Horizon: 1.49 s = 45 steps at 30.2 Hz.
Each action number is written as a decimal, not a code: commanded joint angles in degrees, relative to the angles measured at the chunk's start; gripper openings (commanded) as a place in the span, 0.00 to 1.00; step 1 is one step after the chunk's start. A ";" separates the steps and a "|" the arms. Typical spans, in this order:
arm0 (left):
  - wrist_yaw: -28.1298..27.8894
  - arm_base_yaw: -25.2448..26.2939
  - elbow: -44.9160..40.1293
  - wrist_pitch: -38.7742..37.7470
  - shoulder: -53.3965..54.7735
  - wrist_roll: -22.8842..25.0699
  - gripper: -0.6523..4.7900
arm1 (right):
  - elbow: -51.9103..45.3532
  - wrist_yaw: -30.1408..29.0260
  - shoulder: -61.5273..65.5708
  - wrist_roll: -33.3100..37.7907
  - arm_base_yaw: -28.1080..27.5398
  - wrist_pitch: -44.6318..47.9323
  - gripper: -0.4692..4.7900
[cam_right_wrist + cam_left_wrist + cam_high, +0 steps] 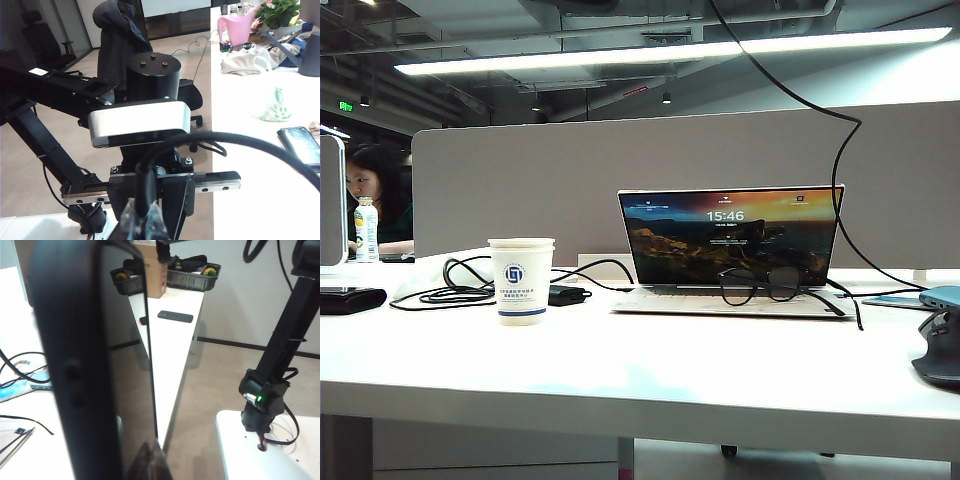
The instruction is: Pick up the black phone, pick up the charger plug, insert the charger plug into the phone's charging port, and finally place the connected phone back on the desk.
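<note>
- The left gripper (148, 463) is closed tight on the black phone (80, 365). It holds the phone by its lower end, off the desk (620, 370), and close to the wrist camera.
- The phone stands upright and is seen nearly edge-on. Two side buttons show on its dark rim, and the glossy screen mirrors the room.
- The right gripper (142, 223) is clamped shut on the black cable (150, 165) of the charger plug. Its taped fingertips (129, 220) pinch the cord.
- The cable rises from the pinch and arcs away in a wide loop. The plug's metal tip cannot be made out between the fingers.
- The right wrist view faces the other arm's silver-grey camera housing (140, 122) and the black rail (150, 184) below it.
- Neither gripper appears in the exterior view, so both are held clear of that stretch of the desk.
- On the desk an open laptop (730, 240) shows a lock screen, with a pair of glasses (760, 285) resting on its keyboard.
- Left of the laptop stands a white paper cup (521, 280). Coiled black cables (460, 285) and a small power brick (566, 294) lie just behind it.
- A black case (350, 298) lies at the desk's left edge, and a dark mouse (940, 350) sits at its right edge.
- A grey partition panel (570, 180) backs the desk, and a thin black cord (840, 160) hangs down in front of it toward the laptop.
</note>
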 commanded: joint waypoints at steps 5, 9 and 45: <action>0.04 -0.02 0.28 4.76 -0.28 0.22 0.11 | 0.37 -0.15 -0.07 -4.66 0.04 -3.48 0.08; 0.02 -0.02 0.28 4.72 -0.28 0.24 0.11 | 0.39 0.92 -0.09 -4.11 0.02 -3.04 0.08; -27.04 -0.09 0.28 19.58 36.63 -38.47 0.11 | 0.37 37.11 -9.25 -10.64 -4.52 -27.95 0.07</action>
